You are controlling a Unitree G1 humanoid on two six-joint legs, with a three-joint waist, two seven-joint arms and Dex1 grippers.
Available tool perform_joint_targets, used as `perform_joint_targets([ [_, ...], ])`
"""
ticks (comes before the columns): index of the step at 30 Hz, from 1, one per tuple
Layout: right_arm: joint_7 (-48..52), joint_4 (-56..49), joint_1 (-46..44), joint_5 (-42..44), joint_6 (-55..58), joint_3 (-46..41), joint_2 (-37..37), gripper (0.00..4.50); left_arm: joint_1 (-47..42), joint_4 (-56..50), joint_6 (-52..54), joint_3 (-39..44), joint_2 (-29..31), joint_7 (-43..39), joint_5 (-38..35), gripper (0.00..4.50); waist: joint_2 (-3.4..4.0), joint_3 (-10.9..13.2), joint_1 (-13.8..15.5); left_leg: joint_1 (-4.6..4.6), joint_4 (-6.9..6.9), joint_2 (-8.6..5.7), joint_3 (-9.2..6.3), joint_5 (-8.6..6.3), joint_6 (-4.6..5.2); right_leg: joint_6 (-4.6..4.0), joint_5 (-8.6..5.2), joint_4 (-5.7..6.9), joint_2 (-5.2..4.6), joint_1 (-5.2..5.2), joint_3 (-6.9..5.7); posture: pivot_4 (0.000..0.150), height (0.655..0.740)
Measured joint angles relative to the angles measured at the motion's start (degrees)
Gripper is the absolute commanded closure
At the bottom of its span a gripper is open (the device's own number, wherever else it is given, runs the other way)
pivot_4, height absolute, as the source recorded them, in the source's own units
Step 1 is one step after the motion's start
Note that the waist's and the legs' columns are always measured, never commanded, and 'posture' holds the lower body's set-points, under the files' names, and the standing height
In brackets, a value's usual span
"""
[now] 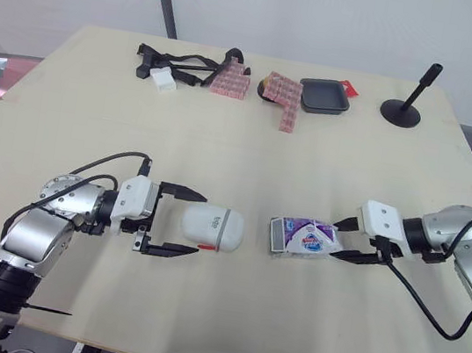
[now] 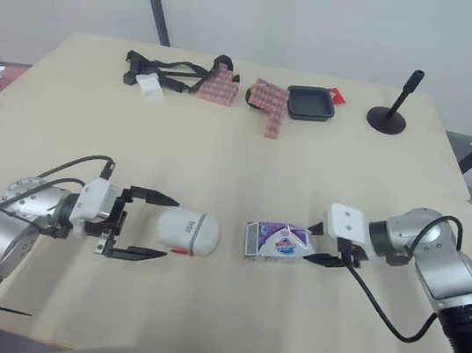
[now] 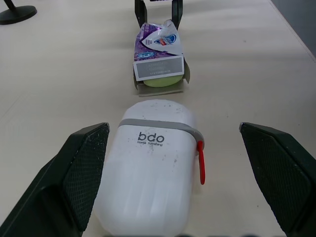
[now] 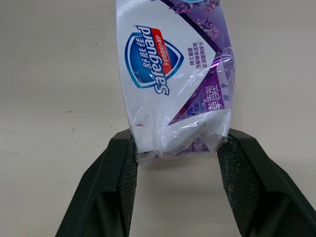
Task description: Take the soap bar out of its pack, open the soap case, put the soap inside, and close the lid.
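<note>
Right wrist view has the right gripper (image 4: 178, 148) pinching only the pack's (image 4: 168, 74) crumpled tail, so it may slip; the left gripper (image 1: 198, 224) gapes around the case (image 1: 218, 228).

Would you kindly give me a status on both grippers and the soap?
Left gripper open, jaws astride closed soap case. Right gripper shut on soap pack, crimped end; soap bar showing at open end. Nothing in the way.
</note>
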Motion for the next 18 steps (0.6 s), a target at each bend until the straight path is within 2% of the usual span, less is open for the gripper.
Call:
perform_joint_targets([
  [8,0.1,-2.0,0.0,0.1,2.4,-0.2,-1.2,2.06,0.0,0.0,0.0,0.0,0.0,0.0,0.0,0.0,0.0,0.0,0.0,0.0,0.0,0.0,0.0,0.0,0.0,0.0,0.0,0.0,0.0,0.0,0.0,0.15,0.74],
  [18,1.5,-6.0,-0.2,1.3,6.0,-2.6,-7.2,2.06,-0.3,0.7,-0.1,0.0,0.0,-0.2,0.0,0.0,0.0,0.0,0.0,0.0,0.0,0.0,0.0,0.0,0.0,0.01,0.01,0.0,0.01,0.01,0.01,0.15,0.74],
])
